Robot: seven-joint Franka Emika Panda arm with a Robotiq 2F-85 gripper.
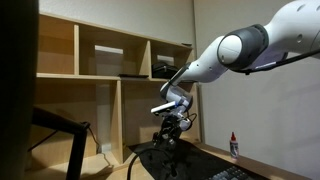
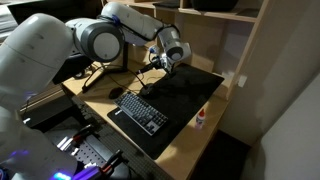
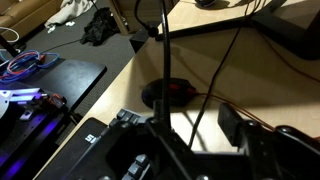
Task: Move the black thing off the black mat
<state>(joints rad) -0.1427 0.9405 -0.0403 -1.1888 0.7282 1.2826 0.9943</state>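
The black thing stands upright mid-frame in the wrist view, neck vertical, just above the tool; the tool does not grip it.

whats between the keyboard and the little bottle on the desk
Only bare black mat; nothing stands between the keyboard and the bottle. This shows in an exterior view.

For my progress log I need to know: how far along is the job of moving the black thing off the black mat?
Not done yet: the black thing still stands with its base on the black mat. In hand: nothing; the gripper hangs close above it, open. Left: gripping it, moving it off the mat and letting go.
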